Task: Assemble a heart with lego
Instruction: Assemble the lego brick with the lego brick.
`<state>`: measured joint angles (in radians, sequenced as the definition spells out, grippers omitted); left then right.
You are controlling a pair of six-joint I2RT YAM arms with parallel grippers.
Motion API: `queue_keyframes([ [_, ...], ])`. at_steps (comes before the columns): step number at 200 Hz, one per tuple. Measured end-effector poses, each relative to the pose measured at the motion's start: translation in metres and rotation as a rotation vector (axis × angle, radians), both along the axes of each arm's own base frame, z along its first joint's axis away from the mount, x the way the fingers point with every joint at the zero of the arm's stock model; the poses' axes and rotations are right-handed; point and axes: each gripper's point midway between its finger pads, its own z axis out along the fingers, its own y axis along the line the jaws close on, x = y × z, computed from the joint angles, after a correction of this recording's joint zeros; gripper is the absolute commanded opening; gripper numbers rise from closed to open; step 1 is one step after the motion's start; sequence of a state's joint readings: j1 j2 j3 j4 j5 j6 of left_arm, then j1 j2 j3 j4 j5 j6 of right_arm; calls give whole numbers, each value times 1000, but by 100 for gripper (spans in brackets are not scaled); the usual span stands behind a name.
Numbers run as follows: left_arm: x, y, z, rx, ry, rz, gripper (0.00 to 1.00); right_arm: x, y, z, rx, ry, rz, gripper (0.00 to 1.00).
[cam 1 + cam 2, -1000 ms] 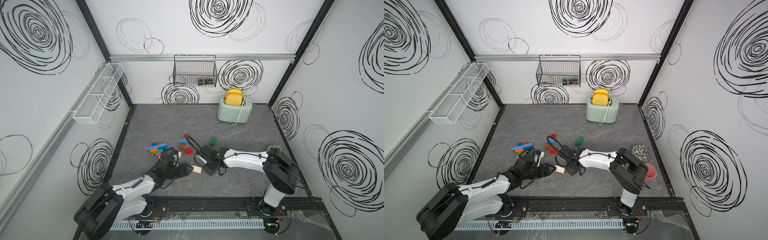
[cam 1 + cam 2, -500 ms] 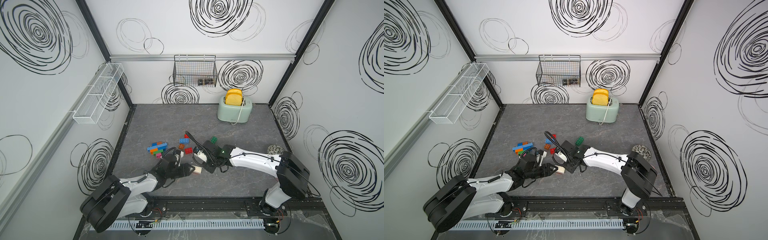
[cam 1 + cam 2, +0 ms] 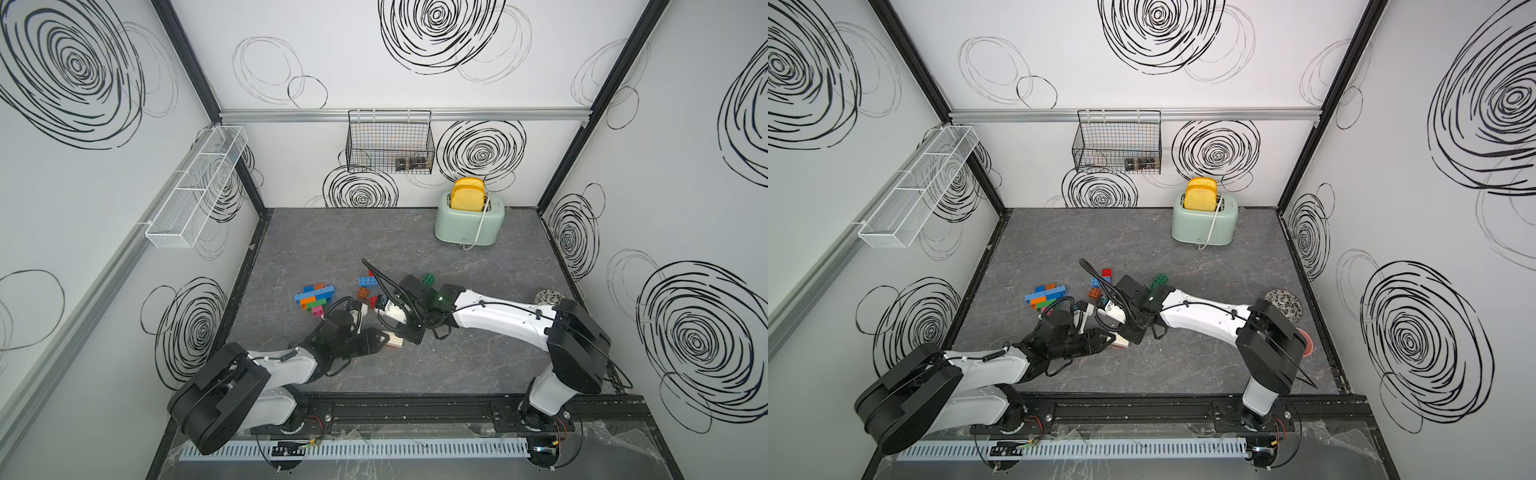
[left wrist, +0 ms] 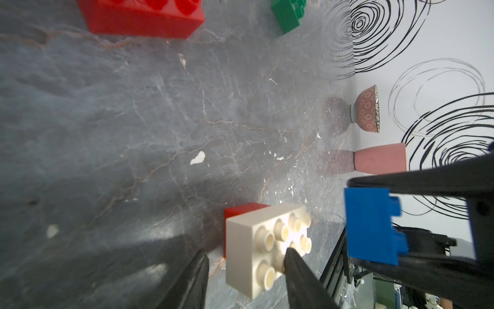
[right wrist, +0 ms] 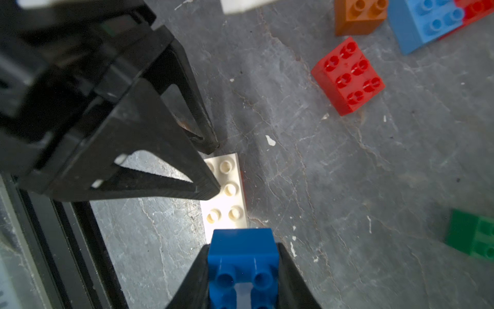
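I look down into a white-walled cell scrawled with black spiral doodles, floored with a dark grey, marble-veined slab (image 3: pixel 478 365). Near the front edge, left of centre, a cream plastic brick (image 4: pixel 254 240) with round studs sits stacked on a red brick (image 4: pixel 242 210), of which only a corner shows.

My left gripper (image 4: pixel 246 256) has two black, tapered wedge fingers that straddle the cream brick. Its jaws are narrowly apart. One tip lies over the studs and the other stands off the smooth side, so nothing is pinched.

From the right, my right gripper (image 5: pixel 242 248) is clamped on a glossy blue square brick (image 5: pixel 242 256), whose round studs point back into the gripper. It hangs just right of the cream brick, and the left wrist view shows a gap between them.

Farther back lie loose bricks: a red oblong brick (image 5: pixel 347 76), an orange one (image 5: pixel 358 16), a pale blue one (image 5: pixel 422 24) and a green one (image 3: pixel 429 278). To their left is a flat cluster of blue, orange, green and pink bricks (image 3: pixel 316 297) joined together.

Far back, right of centre, stands a rounded mint-green toaster (image 3: pixel 469 224) holding yellow toast. By the right wall are a patterned bowl (image 4: pixel 366 112) and a matte pink cup (image 4: pixel 379 157).
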<state>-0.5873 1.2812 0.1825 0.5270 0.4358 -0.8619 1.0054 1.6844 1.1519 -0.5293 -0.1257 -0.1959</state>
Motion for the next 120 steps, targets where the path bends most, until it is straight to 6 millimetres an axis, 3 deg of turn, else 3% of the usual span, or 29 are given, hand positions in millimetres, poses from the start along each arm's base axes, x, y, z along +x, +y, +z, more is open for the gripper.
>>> queue_keyframes([
  [50,0,0,0,-8,-10,0,50,1,4,-20,-49,14,55,28],
  [120,3,0,-1,-21,-14,2,51,-2,11,-21,-50,33,117,27],
])
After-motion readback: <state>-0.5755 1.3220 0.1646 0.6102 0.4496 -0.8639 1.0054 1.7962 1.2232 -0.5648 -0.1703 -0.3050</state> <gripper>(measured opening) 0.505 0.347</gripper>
